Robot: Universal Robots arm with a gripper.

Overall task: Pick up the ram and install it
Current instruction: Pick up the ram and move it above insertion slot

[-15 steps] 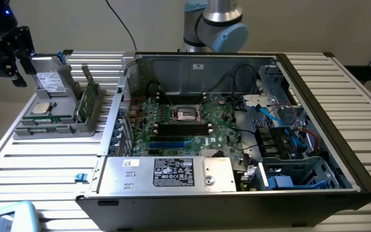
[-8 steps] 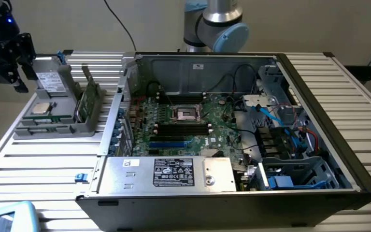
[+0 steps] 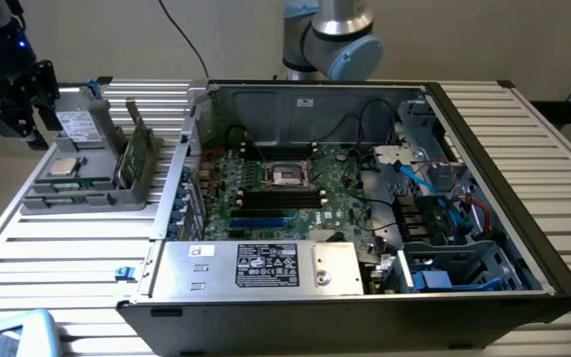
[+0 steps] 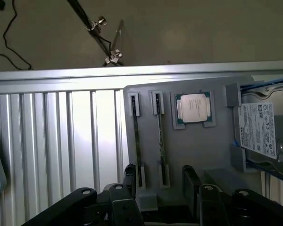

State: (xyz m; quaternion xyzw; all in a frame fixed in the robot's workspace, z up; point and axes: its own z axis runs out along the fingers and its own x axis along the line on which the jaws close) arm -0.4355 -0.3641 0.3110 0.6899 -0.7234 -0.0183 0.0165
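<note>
Ram [image 3: 139, 152] on edge — length along case [image 3: 296, 111] side

Wide-spread tool [image 4: 159, 172] over grey holder [image 4: 198, 150] bearing ram [image 4: 135, 136], processor [image 4: 193, 108], drive [image 4: 259, 129]

Exterior high oblique, wrist overhead, tray [image 3: 68, 201] [image 4: 193, 150] shared

The ram [image 3: 140, 152] is green, the holder [image 3: 77, 199] grey
</note>
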